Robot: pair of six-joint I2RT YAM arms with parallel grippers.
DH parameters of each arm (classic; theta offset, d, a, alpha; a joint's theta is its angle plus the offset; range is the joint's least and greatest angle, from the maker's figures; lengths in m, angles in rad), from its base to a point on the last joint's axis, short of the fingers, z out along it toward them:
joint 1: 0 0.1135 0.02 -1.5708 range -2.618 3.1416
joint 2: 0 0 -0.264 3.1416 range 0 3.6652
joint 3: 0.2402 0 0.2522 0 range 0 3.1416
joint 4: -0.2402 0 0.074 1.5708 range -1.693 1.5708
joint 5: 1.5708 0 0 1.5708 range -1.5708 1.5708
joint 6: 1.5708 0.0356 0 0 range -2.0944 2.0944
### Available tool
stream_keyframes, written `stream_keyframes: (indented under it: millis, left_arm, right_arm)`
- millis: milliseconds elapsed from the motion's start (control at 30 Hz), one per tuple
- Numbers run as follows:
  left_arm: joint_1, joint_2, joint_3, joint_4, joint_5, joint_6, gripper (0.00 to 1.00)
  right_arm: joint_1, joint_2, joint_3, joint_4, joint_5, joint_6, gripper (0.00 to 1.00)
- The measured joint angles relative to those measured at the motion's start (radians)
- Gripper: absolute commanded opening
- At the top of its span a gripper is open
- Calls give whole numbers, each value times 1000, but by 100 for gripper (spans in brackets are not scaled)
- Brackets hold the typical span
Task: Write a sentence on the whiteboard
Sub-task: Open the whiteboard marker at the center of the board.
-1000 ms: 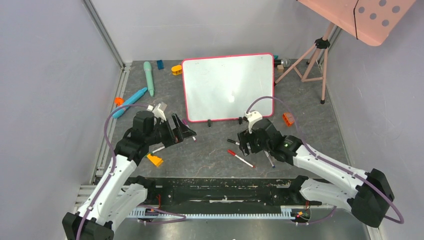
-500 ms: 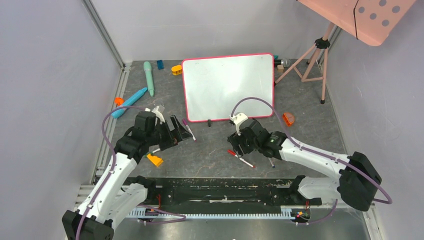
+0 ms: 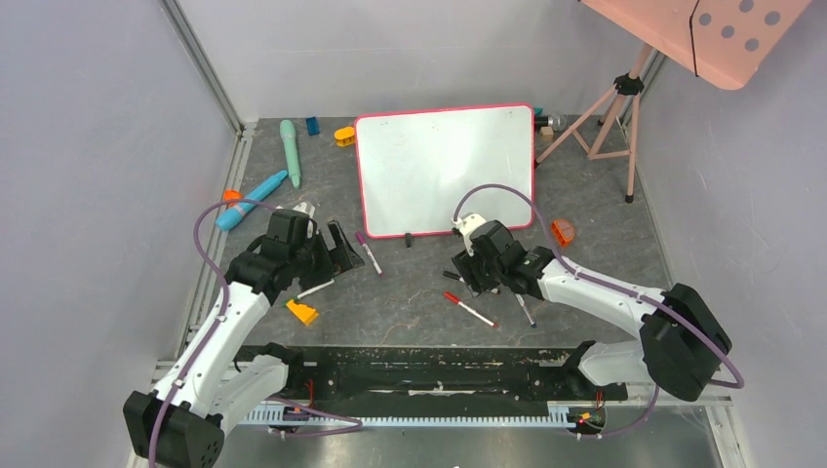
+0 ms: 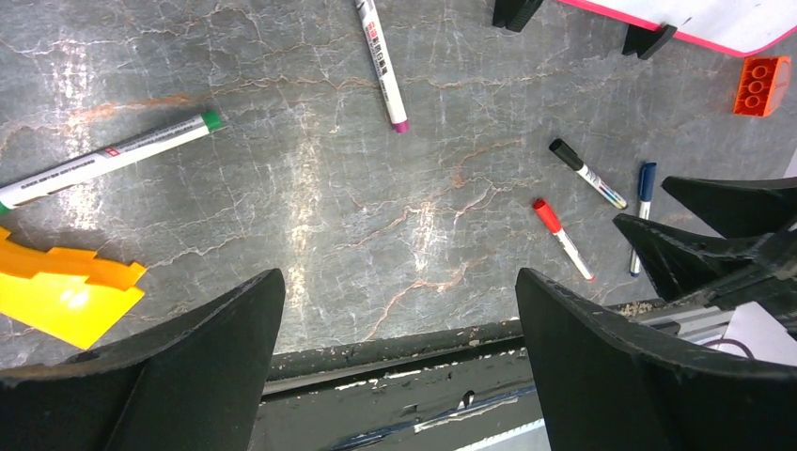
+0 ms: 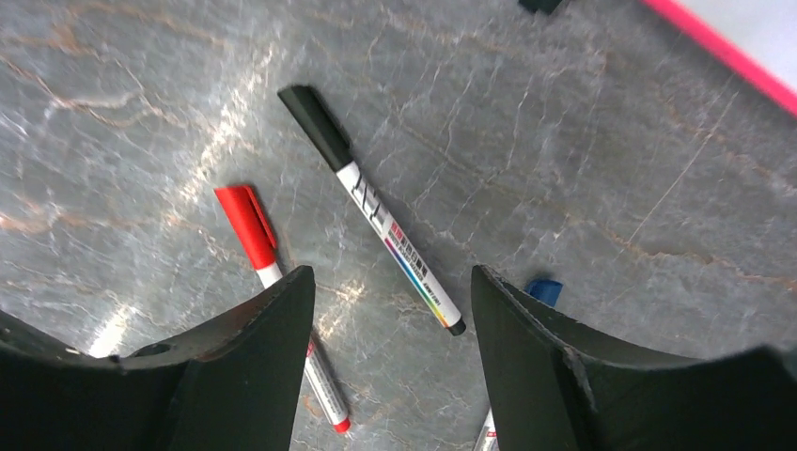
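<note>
The whiteboard (image 3: 444, 171) stands upright at the back on two black feet, and its white face shows no sentence. Its pink edge also shows in the corners of the wrist views (image 4: 714, 14) (image 5: 742, 66). My right gripper (image 3: 478, 278) (image 5: 392, 277) hovers open just above the floor in front of the board. A black-capped marker (image 5: 367, 207) lies below it, tail end under the gap. A red marker (image 5: 249, 225) (image 3: 470, 309) lies by the left finger and a blue one (image 5: 543, 287) by the right. My left gripper (image 3: 341, 252) (image 4: 399, 282) is wide open and holds nothing.
A purple-tipped marker (image 3: 369, 253) and a green-tipped marker (image 3: 314, 289) lie near the left gripper, with a yellow piece (image 3: 302, 312). An orange brick (image 3: 561, 232) sits right of the board. A pink tripod (image 3: 614, 107) carries a salmon panel (image 3: 722, 34). Teal and blue toys (image 3: 289, 151) lie back left.
My right gripper has moved down, over the black marker, and its jaws have narrowed. The left gripper has drawn back slightly to the left.
</note>
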Motion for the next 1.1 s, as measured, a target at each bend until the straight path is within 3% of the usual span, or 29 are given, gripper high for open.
stream_keyframes:
  millis: [433, 500, 700, 767, 833, 867, 967, 1100]
  left_arm:
    - [0, -6, 0, 26, 48, 30, 99]
    - [0, -6, 0, 26, 53, 35, 100]
    - [0, -6, 0, 35, 93, 44, 100]
    - [0, -6, 0, 48, 114, 45, 100]
    - [0, -6, 0, 61, 139, 45, 100]
    - [0, -6, 0, 71, 153, 45, 100]
    - [0, -6, 0, 98, 194, 45, 99]
    - [-2, 11, -2, 140, 254, 43, 97]
  right_arm:
    - [-3, 105, -26, 16, -27, -31, 54]
    - [-3, 124, -27, 26, -29, -33, 46]
    - [-19, 155, -38, 52, -37, -27, 37]
    - [-23, 166, -38, 57, -38, -22, 30]
    - [-25, 171, -38, 67, -43, -17, 9]
    - [-26, 172, -38, 70, -47, -15, 6]
    - [-26, 173, -38, 76, -47, -11, 0]
    - [-26, 164, -34, 61, -53, -11, 0]
